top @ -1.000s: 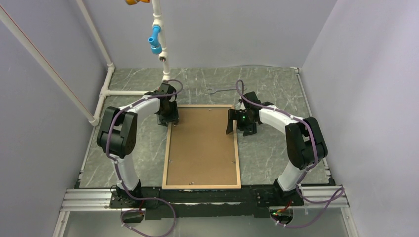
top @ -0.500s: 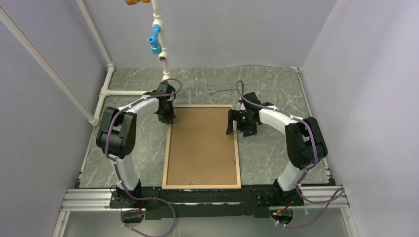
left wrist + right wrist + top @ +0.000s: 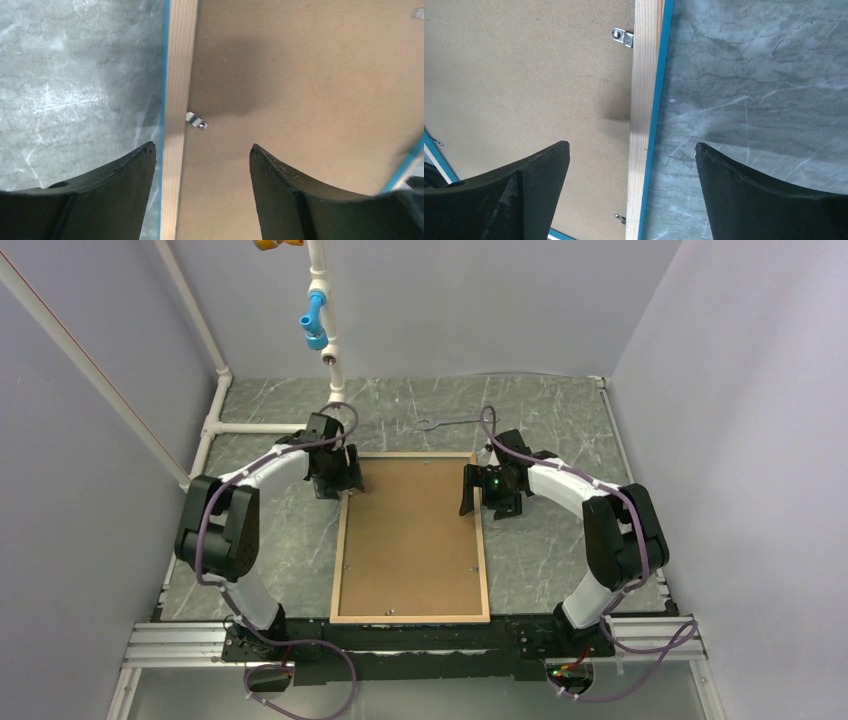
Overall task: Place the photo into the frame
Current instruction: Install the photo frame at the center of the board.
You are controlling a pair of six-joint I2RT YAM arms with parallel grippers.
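— Grey marbled table (image 3: 560,420), pale lilac walls (image 3: 480,300) on three sides. We note a white pipe (image 3: 322,290) with a blue fitting (image 3: 314,325) at the back left.
— Agreed. Near edge: aluminium rail (image 3: 170,645), with both arm bases (image 3: 255,635) set along it. What do we log for the frame?
— Frame (image 3: 340,540) lies flat mid-table, tan wooden back up, long side running away from the bases. Brown backing board (image 3: 410,530) fills it. Blue shows only as a thin line along the outer edge in the wrist views.
— Left gripper (image 3: 202,150): fingers spread wide, straddling the left rail near the far corner, one over the table, one over the board. A small metal tab (image 3: 196,120) sits between them.
— Right gripper (image 3: 631,145): likewise spread, straddling the right rail, with another tab ahead of it. Neither one holds anything.
— Contact with the wood? We cannot tell; neither wrist view shows how high the fingers stand above it.
— Whatever lies under the board is hidden from us. Thin grey bent object (image 3: 445,423) beyond the frame: looks like a wrench.
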